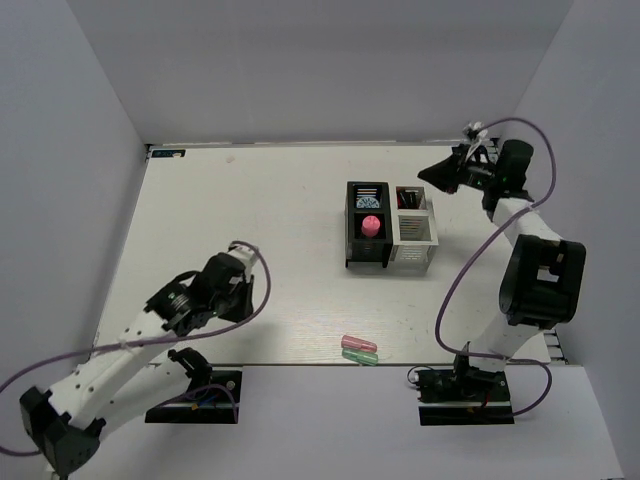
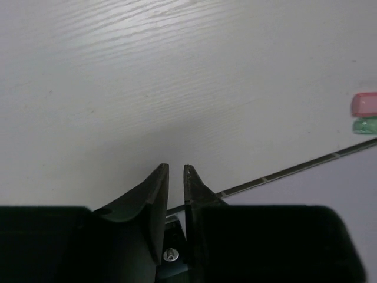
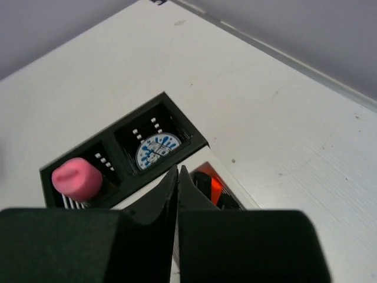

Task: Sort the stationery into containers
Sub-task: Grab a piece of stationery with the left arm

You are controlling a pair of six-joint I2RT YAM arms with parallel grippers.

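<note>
Right claw (image 3: 178, 171) is held shut and empty, just beyond the black bin (image 1: 367, 238). Left claw (image 2: 175, 168), slightly ajar and empty, is held well left of it. A pink piece (image 1: 371, 225) is lodged in the bin. Pink oblong (image 1: 357, 343) and green oblong (image 1: 364, 356) are laid on the worktop (image 1: 250, 220), nearward of the bin.

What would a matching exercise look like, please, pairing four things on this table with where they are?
Things:
1. black bin
2. white bin
3. pink rounded piece
4. green oblong piece

Places:
A. beside the pink oblong piece, at the table's near edge
B. inside the black bin
C. left of the white bin
D. right of the black bin

Pairs: 1-C, 2-D, 3-B, 4-A.
</note>
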